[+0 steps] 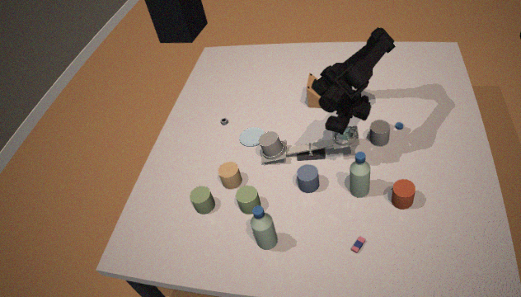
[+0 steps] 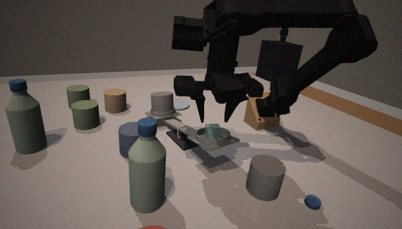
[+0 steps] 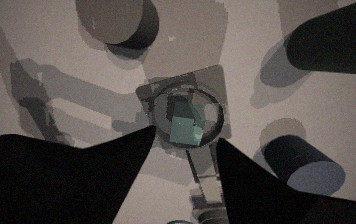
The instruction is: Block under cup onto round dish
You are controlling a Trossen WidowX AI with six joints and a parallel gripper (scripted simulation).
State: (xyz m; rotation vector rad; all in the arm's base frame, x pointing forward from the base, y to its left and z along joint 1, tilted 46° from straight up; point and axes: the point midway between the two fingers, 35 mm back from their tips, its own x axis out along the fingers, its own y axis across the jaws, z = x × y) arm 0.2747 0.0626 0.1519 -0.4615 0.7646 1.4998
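Observation:
A teal block lies uncovered in the ringed pan at one end of the balance. One grey cup stands on the other end. The other grey cup stands on the table beside the balance. The pale blue round dish lies flat behind the cup that is on the balance, with no cup seen on it. My gripper is open and empty, pointing down just above the block, with its fingertips apart on either side.
A blue-grey cylinder and a green bottle stand in front of the balance. An orange wedge is behind the gripper. Green, tan and red cylinders, another bottle, a blue cap and a small dark ring are also there.

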